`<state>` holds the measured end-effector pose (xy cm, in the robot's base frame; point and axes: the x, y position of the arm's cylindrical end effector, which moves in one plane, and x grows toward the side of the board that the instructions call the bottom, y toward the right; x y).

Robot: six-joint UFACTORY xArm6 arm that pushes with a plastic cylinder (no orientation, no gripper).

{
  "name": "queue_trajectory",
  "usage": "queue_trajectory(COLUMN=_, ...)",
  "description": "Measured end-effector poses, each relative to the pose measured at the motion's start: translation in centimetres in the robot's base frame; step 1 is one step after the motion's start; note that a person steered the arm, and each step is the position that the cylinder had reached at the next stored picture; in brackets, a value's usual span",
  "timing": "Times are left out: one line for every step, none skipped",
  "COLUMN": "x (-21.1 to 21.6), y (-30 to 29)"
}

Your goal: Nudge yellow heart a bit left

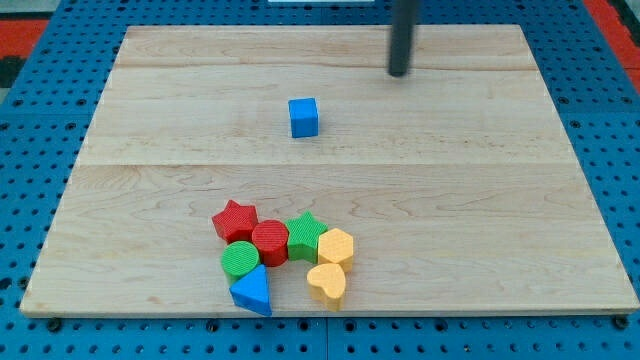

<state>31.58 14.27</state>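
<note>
Camera view: the wooden table fills most of the frame. My tip sits in the upper right of the frame, well apart from every block; this tool is a plain dark rod with nothing to open or close, and it holds nothing. A blue cube stands alone just above centre, left of the tip. The rest cluster at lower centre: red star, red cylinder, green star, green cylinder, blue triangle and a yellow block. The yellow heart lies at the cluster's lower right, just below the yellow block
</note>
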Motion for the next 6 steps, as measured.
queue_trajectory(x=9.6, y=6.0)
queue_trajectory(x=20.1, y=5.8)
queue_trajectory(x=29.8, y=1.6)
queue_trajectory(x=30.3, y=0.8)
queue_trajectory(x=30.3, y=-1.7)
queue_trajectory(x=30.2, y=-6.8)
